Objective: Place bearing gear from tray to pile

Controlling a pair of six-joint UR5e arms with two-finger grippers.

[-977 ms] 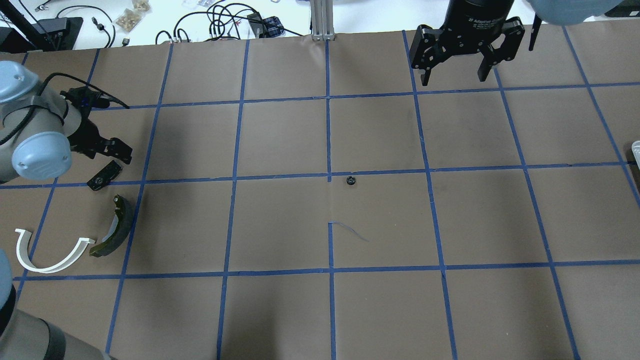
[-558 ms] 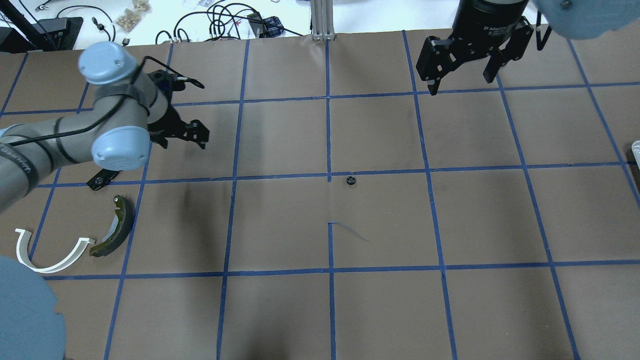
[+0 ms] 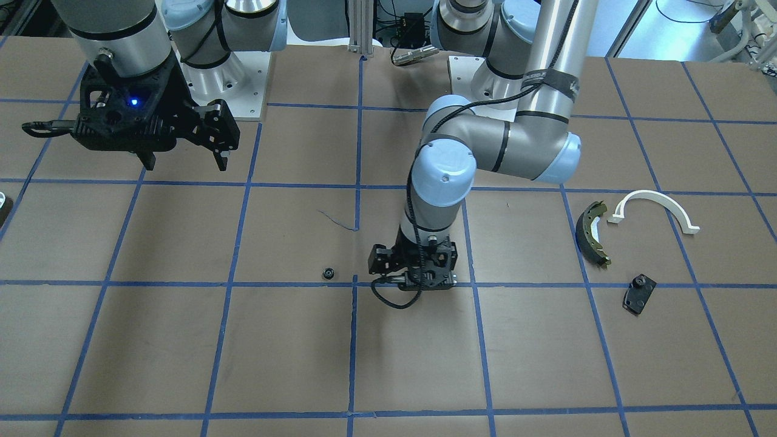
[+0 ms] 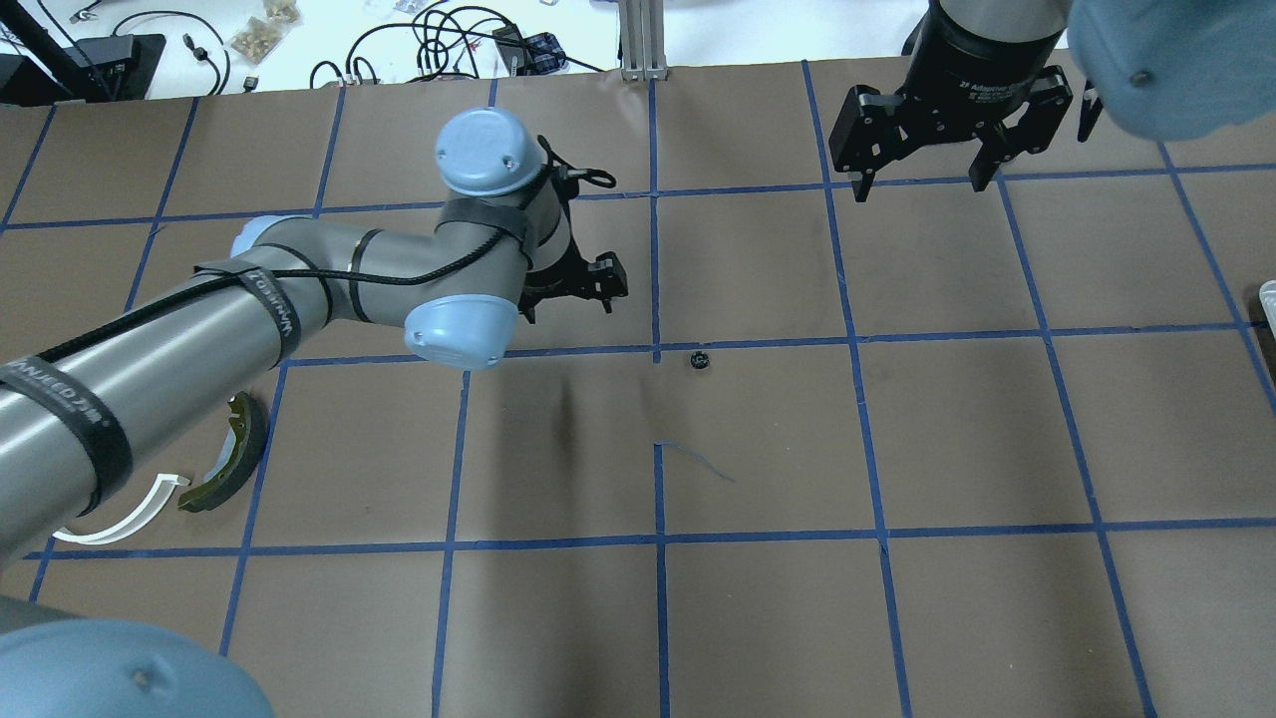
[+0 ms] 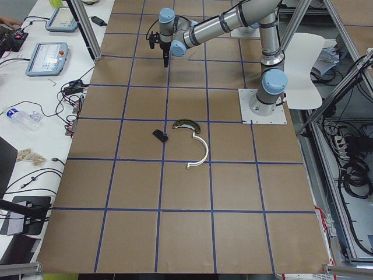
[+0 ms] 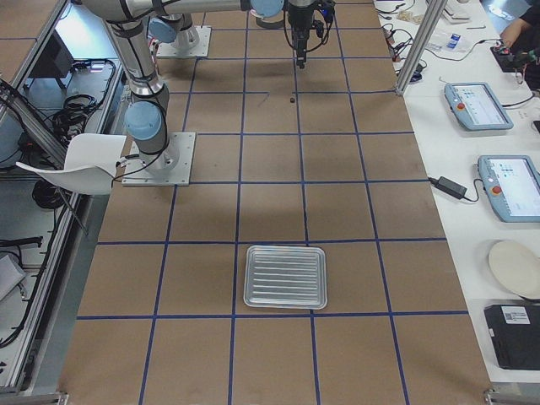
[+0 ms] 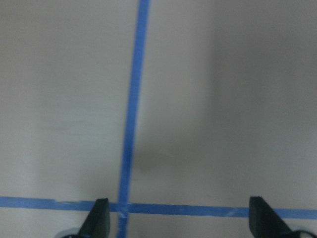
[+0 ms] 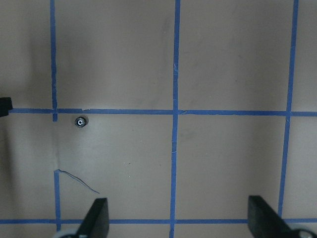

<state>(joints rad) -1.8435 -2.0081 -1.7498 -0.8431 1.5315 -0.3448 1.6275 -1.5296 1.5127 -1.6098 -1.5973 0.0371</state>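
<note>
Three loose parts form the pile point(image 4: 244, 449) at the robot's left end of the table point(image 4: 897, 598). They are a white plastic arc point(image 3: 648, 195), a dark olive brake shoe point(image 3: 584, 235) and a small flat black plate point(image 3: 638, 294), all near each other and none touching. In the overhead view the left arm point(image 4: 199, 329) lies across this group, covering the plate and part of the arc. Cables and small bags sit past the far table edge. A thin curled scrap lies on the brown paper near centre.

The bearing gear point(image 4: 701, 360) lies flat on the paper just right of a blue tape crossing at mid-table, well apart from the pile. The ribbed metal tray point(image 6: 285, 277) sits far off toward the robot's right end.

White print on the right gripper's body includes "Adaptive". The strap on the left forearm also carries lettering, possibly a brand, but it is too blurred to read.

The left arm reaches out from the base, elbow bent and wrist turned down. The left gripper point(image 3: 416, 279) is vertical and low over a tape line, near the gear but not over it. Its fingers point(image 7: 101, 220) are spread wide with only tape and paper between them. The right gripper point(image 4: 922, 179) hangs high at the far side, pointing down. Its fingers point(image 8: 99, 218) are wide apart and hold nothing, and the gear shows small in that wrist view.
</note>
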